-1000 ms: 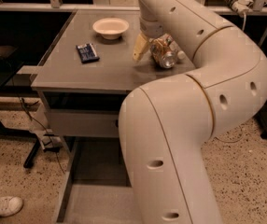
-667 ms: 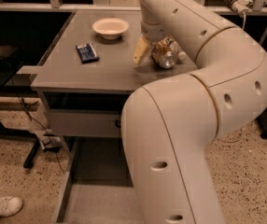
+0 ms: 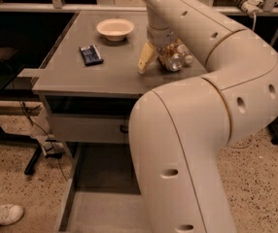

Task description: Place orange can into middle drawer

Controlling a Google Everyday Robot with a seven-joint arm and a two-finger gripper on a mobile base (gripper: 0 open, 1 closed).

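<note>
- Since the can (image 3: 171, 57) lies on the table (image 3: 76, 79) and not in the drawer (image 3: 97, 210), I judge the task to be at its pick-up step, with the carry and the drop not yet done.
- Nearest of all, the arm (image 3: 187, 169) fills the middle and right of the view with thick cream links and hides the drawer's right part.
- Low at the near left, the drawer stands pulled out. Its grey floor is bare where it shows, so it looks ready to take the can.
- Just above it, under the tabletop, a closed drawer front (image 3: 85, 128) carries a small black handle (image 3: 124, 128).
- On the table's left half lies a dark blue packet (image 3: 90, 55), well apart from the can.
- Farther right, the gripper (image 3: 148, 58) is down at the tabletop, just left of the can and close against it.
- The gripper is open, not clamped on the can, though its far side is hidden.
- The can lies on its side below the wrist, one shiny round end turned toward the near side.
- Farthest, a white bowl (image 3: 114, 29) sits left of the gripper and apart from it.
- The next move calls for a sure hold on the can and a lift clear of the table.
- After that comes a swing toward the near left, past the table's near edge and down into the drawer.
- A round can on its side may roll or slip if the hold is off-centre.
</note>
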